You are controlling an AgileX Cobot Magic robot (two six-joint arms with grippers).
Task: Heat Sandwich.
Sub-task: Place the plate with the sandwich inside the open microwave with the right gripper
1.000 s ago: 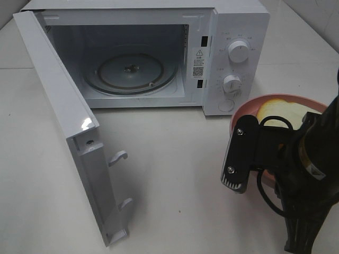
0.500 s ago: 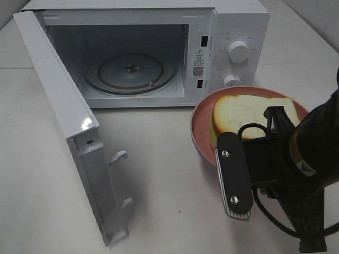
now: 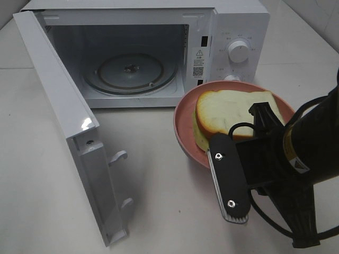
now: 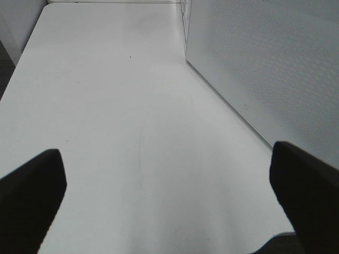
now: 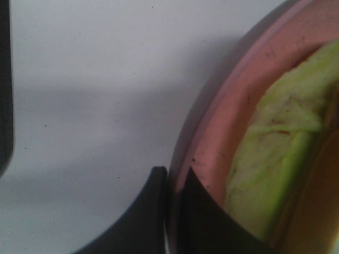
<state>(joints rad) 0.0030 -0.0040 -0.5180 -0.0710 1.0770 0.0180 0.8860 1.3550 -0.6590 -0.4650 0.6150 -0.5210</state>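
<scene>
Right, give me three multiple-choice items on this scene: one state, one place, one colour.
1. The microwave door is: A shut; B open; C missing.
2. The sandwich lies: A inside the microwave; B on top of the microwave; C on the plate.
3. The plate is: A pink; B blue; C white.

Answers:
1 B, the door stands swung wide off the front.
2 C, the sandwich rests on the plate, whose rim the right end effector grips.
3 A, its rim is pink in both the high view and the right wrist view.
</scene>
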